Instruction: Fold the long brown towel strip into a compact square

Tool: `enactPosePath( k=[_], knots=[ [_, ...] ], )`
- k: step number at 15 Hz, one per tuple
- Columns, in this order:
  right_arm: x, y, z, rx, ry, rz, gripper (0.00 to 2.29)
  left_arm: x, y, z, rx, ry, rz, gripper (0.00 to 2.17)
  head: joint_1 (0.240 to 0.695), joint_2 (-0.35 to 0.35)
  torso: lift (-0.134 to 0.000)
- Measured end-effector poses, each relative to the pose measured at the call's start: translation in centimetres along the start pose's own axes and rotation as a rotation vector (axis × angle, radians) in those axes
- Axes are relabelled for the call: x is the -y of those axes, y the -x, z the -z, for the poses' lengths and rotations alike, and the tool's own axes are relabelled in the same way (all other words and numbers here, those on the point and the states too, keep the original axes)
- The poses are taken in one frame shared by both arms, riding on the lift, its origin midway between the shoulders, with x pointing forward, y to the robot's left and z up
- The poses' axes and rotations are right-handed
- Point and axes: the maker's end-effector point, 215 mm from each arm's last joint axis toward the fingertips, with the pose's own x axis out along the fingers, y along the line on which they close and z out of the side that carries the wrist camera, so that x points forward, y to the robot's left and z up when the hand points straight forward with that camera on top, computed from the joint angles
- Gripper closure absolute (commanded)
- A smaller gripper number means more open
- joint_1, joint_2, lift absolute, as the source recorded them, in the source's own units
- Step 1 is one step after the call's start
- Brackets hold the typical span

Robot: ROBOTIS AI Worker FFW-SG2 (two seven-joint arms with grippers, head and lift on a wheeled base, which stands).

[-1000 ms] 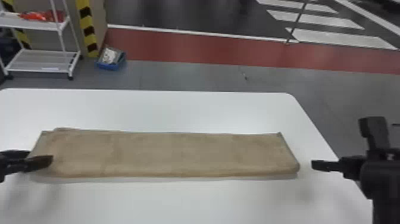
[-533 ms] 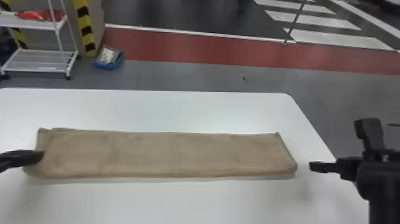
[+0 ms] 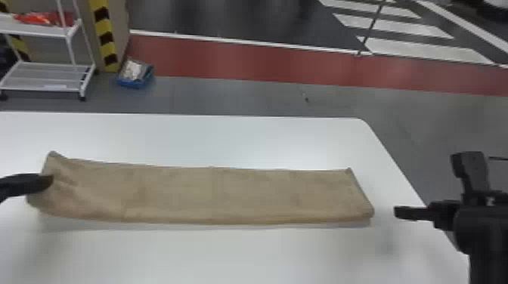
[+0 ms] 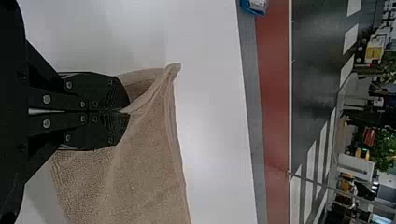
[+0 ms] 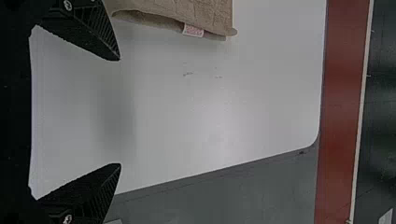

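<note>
Plainly, the white table [image 3: 234,139] has its far edge facing a gray floor with a red strip [image 3: 245,62], a wire rack [image 3: 42,88] and a blue container [image 3: 132,84] whose contents are hard to make out. The towel [image 3: 211,194] lies lengthwise along that edge, its left end bunched and pinched in the left claw [image 3: 47,183], partly cut off, while the right claw [image 3: 400,212] is spread near the table's right edge, beside the towel's other end.
</note>
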Motion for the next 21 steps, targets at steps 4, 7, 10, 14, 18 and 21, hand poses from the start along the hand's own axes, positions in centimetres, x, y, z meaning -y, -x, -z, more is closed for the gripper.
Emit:
enactPosePath(
  k=[4,7,10,14,18,21],
  knots=[
    [0.2,0.0,0.1,-0.002,-0.002,0.001,0.07,0.4,-0.3,-1.3,0.046,0.002,0.002,1.74,0.695,-0.238,-0.125],
    [0.2,-0.1,0.1,-0.002,-0.005,0.001,0.07,0.2,-1.7,-0.4,-0.002,-0.019,-0.029,1.74,0.695,-0.239,-0.125],
    [0.5,-0.1,0.1,-0.001,-0.003,0.004,0.07,0.2,-1.3,-0.9,0.005,-0.027,-0.022,1.74,0.695,-0.243,-0.125],
    [0.7,-0.4,0.3,-0.006,0.004,0.005,0.07,-0.2,0.7,-4.0,0.139,-0.028,-0.009,1.74,0.695,-0.236,-0.125],
    [0.4,-0.6,0.6,-0.009,0.003,0.000,0.07,-1.9,-1.8,-0.7,0.032,-0.086,-0.079,0.80,0.695,-0.220,-0.125],
    [0.4,-0.5,0.6,-0.010,0.002,0.002,0.07,-2.3,-2.4,-0.1,0.000,-0.113,-0.107,0.26,0.695,-0.217,-0.125]
  ],
)
